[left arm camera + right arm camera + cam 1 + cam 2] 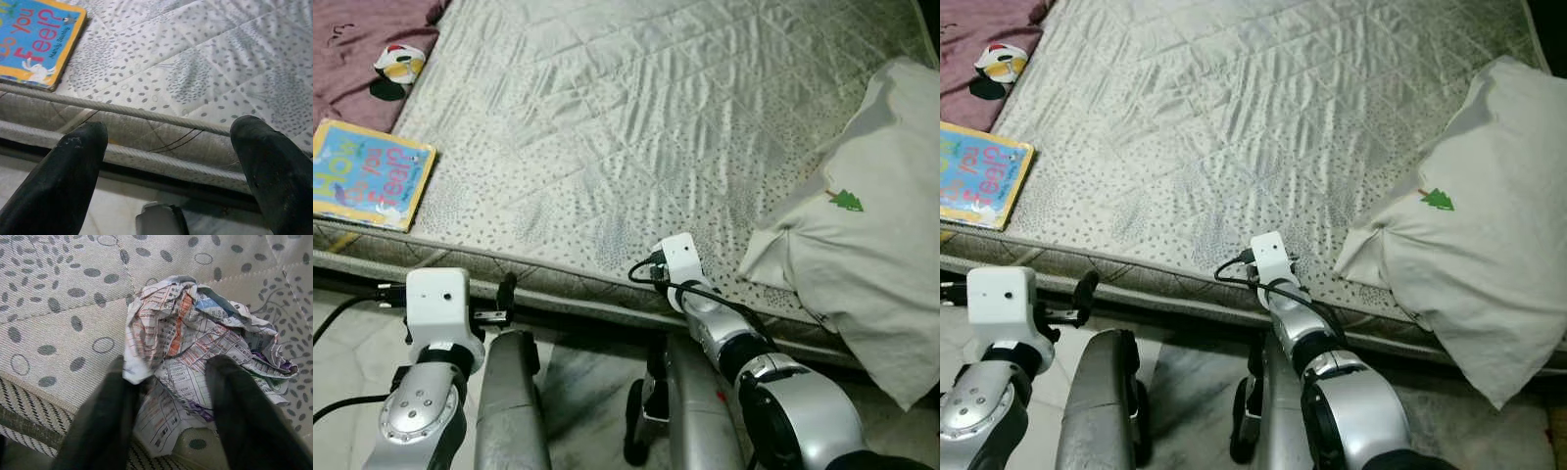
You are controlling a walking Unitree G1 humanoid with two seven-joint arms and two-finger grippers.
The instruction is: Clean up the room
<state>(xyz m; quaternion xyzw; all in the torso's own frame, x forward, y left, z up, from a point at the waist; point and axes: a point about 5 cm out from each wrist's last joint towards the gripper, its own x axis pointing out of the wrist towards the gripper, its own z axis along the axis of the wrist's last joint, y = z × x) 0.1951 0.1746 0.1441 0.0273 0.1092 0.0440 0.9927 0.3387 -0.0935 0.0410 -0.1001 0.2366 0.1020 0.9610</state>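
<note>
- Right wrist view: crumpled newspaper ball [195,352] sits on the dotted mattress [54,308], close to the mattress edge.
- Right tool [171,406] is at the paper; its two black fingers [100,421] straddle the near side of the wad, one on each side, touching or almost touching it.
- Fingers are spread around the paper, not pressed flat together; firm pinch or not, cannot tell.
- Head views: right arm [724,328] reaches forward to the near edge of the mattress [636,117]; its wrist camera block is over the edge piping, and the paper is hidden behind it here.
- Left tool [166,161] hangs in front of the mattress side, above the level of the top; fingers [63,181] spread wide, nothing between them.
- Left arm [426,372] is at the near left, apart from the bed top.
- Children's board book [367,176], blue and yellow cover, lies flat at the near left corner of the mattress, well apart from the right tool and nearer the left one.
- White pillow [871,235] with a small green tree mark lies at the right side of the mattress, overhanging the near edge, just beside the right arm.
- Small cartoon figure, white, red and yellow, is printed on a maroon cloth [357,59] at the far left.
</note>
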